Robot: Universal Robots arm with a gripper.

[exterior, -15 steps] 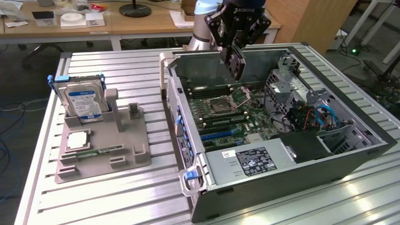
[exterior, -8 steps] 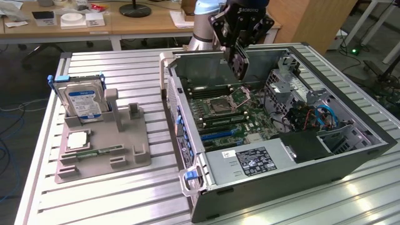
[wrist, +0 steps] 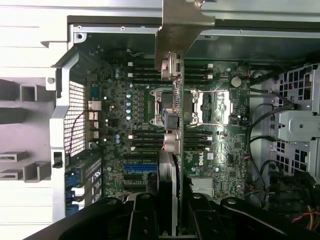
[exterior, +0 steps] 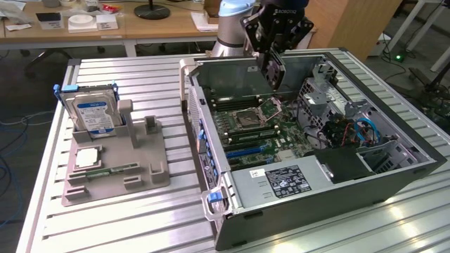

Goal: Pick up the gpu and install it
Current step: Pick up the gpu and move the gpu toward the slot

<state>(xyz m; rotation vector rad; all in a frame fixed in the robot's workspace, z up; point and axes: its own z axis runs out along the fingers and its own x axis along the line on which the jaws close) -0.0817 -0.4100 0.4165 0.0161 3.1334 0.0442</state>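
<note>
Already picked up, the gpu (exterior: pixel 274 76) hangs upright over the open computer case (exterior: pixel 338 211), the tool (exterior: pixel 273 55) clamped on its top edge; installing now calls for aligning it with a motherboard slot (exterior: pixel 243 152).

The computer case (exterior: pixel 330 211) is finished in dark grey outside and pale silver within. Inside the case, a green motherboard (exterior: pixel 264 129) is fitted with blue slots (exterior: pixel 243 152), and blue cables (exterior: pixel 370 129) and red wires (exterior: pixel 342 136) are seen. Above the case, a black gripper (exterior: pixel 272 52) and a dark gpu (exterior: pixel 274 71) with a dull silver bracket (wrist: pixel 177 30) are shown. Beside the case, a silver hard drive (exterior: pixel 95 116) is marked with a blue label and set on a grey holder (exterior: pixel 116 182). Under the case, a silver table (exterior: pixel 126 74) is patterned with parallel ribs.
</note>
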